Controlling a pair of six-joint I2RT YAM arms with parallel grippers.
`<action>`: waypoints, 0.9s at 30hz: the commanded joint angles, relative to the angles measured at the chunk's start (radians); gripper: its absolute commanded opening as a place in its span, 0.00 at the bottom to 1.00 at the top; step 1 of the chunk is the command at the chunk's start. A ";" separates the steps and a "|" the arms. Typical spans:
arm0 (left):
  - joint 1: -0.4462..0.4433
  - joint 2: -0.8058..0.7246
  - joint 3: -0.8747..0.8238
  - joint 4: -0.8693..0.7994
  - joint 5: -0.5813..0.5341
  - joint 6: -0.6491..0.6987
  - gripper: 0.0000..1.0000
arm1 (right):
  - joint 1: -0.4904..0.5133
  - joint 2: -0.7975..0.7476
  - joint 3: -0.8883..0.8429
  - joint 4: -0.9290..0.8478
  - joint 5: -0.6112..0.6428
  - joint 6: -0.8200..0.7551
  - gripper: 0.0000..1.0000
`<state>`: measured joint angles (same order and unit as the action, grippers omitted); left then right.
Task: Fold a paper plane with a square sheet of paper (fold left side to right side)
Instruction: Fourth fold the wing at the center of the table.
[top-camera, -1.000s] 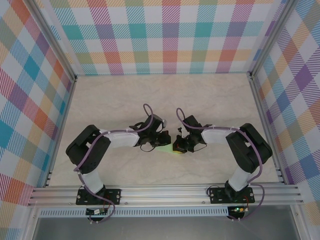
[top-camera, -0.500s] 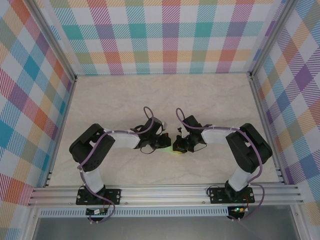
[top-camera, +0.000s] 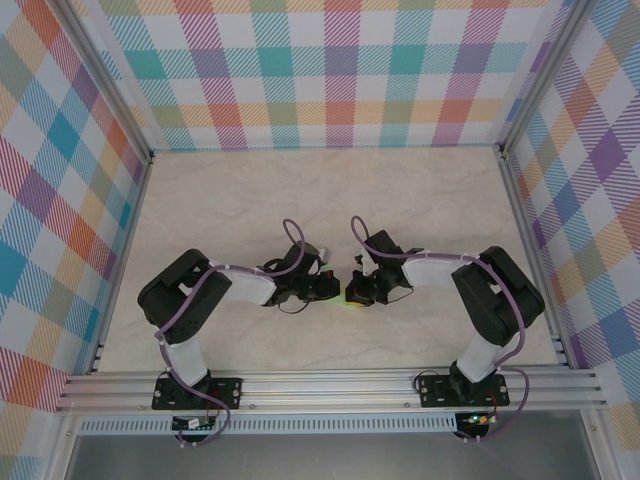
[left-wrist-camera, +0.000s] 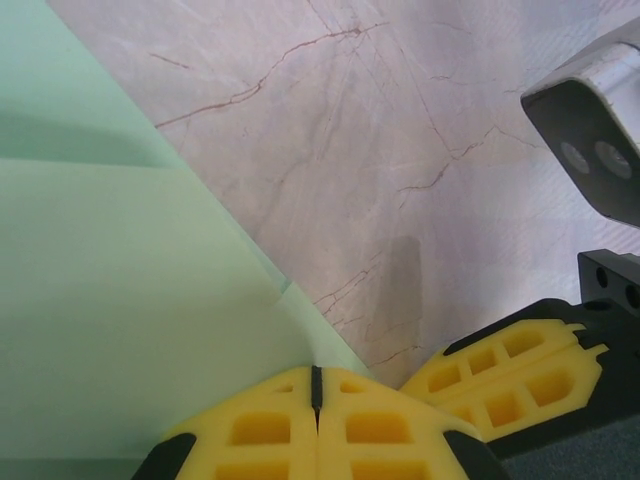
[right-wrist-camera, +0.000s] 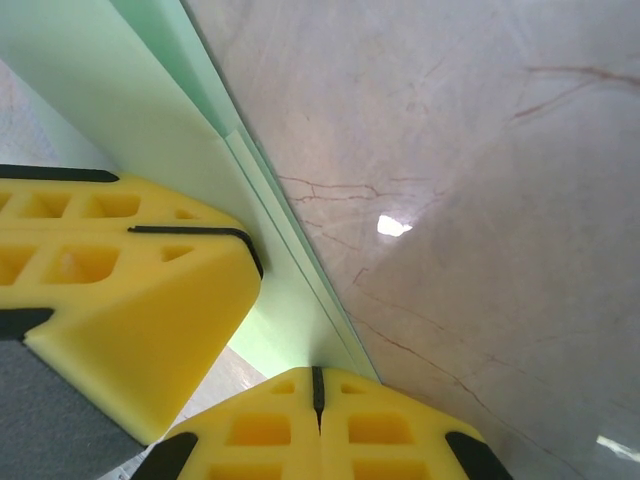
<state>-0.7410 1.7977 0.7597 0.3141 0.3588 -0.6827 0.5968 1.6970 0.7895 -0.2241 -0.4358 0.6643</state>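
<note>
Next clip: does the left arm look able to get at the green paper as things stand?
Likely yes. The left gripper, shut, rests right at the folded edge of the green paper, with nothing between. The right gripper, also shut, sits close alongside but does not block it.

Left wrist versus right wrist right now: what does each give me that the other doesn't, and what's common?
Left wrist: a horizontal crease across the paper, the right pincer shut beside it, and that arm's camera housing. Right wrist: the paper's stacked edges running diagonally, the left pincer over the paper, a glare spot on the table. Both: green paper, marble table, each view's own pincer shut at the paper's edge.
</note>
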 joint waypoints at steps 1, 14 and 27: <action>0.044 0.010 -0.035 -0.126 -0.139 0.059 0.00 | -0.008 0.038 -0.030 -0.152 0.137 -0.026 0.00; 0.262 -0.046 -0.040 -0.232 -0.149 0.163 0.00 | -0.012 0.046 -0.053 -0.152 0.121 -0.039 0.00; 0.467 -0.069 0.003 -0.273 -0.066 0.207 0.00 | -0.012 0.035 -0.056 -0.145 0.100 -0.042 0.00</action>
<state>-0.3485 1.7401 0.7593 0.1467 0.4221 -0.5247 0.5953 1.6981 0.7864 -0.2214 -0.4427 0.6418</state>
